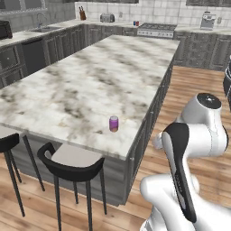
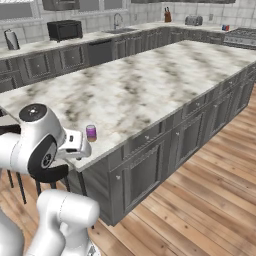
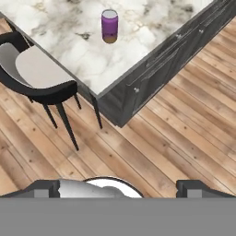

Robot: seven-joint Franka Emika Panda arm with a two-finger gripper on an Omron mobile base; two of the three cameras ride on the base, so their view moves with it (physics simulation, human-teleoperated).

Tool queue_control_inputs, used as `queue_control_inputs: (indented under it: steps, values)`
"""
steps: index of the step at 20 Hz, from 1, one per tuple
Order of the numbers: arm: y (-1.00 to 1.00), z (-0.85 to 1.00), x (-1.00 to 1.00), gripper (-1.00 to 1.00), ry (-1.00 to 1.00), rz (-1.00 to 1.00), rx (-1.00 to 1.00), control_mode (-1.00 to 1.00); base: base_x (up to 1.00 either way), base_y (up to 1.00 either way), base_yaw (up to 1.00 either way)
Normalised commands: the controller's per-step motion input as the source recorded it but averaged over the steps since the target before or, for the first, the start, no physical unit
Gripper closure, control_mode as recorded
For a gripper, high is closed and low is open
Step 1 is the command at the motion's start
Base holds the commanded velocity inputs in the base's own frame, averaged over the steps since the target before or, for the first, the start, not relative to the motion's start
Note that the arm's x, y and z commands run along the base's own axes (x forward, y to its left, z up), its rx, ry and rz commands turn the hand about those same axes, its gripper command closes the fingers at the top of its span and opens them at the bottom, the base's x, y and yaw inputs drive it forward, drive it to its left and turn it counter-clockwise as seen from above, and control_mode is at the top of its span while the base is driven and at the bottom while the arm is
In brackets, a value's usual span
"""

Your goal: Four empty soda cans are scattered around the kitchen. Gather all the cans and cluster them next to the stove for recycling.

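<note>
Purple can stands upright, alone, near island corner; marble bare all round it, open from above and every side. Stools just beside island's near edge, seat backs below countertop level, blocking low approach from that side. Cabinet fronts under long edge; wood floor beside them open. Gripper hangs jaws wide over floor off corner, well apart from can. Far counter: stove, red and blue cans just beside it, toaster, knife block further along.
</note>
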Motion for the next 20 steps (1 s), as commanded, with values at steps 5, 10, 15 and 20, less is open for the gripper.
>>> queue_control_inputs:
  steps: [5, 10, 15, 20]
  values:
    - [0.18, -0.1, 0.36, -1.0, 0.0, 0.0, 0.0, -1.0, 0.0, 0.0, 0.0]
    - [0.11, -0.08, 0.36, -1.0, 0.0, 0.0, 0.0, -1.0, 0.0, 0.0, 0.0]
    - [0.09, -0.03, 0.37, -1.0, 0.0, 0.0, 0.0, -1.0, 0.0, 0.0, 0.0]
    - [0.15, -0.11, 0.42, -1.0, 0.0, 0.03, 0.0, -1.0, 0.0, 0.0, 0.0]
